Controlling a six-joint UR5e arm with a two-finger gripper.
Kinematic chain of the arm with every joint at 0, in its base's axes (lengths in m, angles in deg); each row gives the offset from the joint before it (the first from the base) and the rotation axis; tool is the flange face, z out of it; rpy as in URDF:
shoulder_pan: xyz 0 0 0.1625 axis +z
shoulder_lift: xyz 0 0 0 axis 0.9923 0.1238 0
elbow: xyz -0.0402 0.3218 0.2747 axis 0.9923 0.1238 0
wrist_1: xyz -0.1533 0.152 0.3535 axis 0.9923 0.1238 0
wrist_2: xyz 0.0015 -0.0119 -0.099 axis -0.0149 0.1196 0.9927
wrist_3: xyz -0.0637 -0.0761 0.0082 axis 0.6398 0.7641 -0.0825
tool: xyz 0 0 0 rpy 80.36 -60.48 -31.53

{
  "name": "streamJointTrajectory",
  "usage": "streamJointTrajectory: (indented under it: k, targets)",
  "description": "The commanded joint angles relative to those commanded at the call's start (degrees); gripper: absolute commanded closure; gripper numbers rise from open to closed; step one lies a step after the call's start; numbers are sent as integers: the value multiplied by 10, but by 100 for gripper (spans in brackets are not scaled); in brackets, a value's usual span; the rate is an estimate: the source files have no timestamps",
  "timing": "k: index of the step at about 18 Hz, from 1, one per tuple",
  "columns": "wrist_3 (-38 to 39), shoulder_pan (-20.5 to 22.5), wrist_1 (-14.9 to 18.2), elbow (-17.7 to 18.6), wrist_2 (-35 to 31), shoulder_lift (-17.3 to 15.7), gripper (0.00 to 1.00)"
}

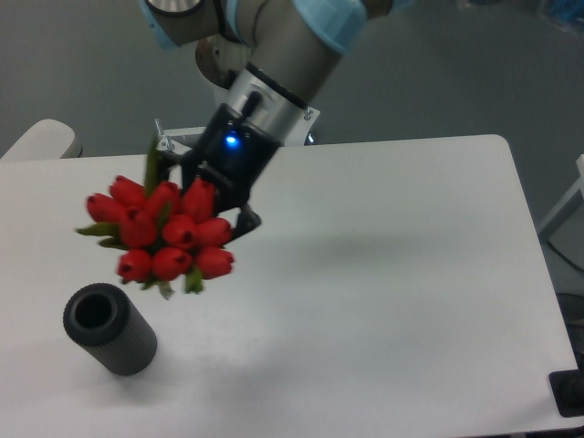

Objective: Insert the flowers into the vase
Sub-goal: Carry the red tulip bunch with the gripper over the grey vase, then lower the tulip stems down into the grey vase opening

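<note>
A tight bunch of red tulip buds with green leaves, the flowers (164, 233), hangs in the air above the white table. My gripper (212, 203) is shut on the stems behind the buds, and the buds hide one of the fingertips. The vase (109, 328), a short dark grey ribbed cylinder with a round hole facing up, stands on the table at the lower left. The flowers are above and slightly right of the vase, clear of its rim.
The arm's base (242, 100) rises at the table's back edge. A pale rounded object (38, 140) sits off the table's back-left corner. A dark object (569, 392) shows at the lower right edge.
</note>
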Motion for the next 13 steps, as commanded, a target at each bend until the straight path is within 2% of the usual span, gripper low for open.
streamJointTrajectory:
  k: [5,13]
  targets:
    - [-7,-5,-34,-1,1,2,66]
    - [-5,-18,-39,-14,9,7,66]
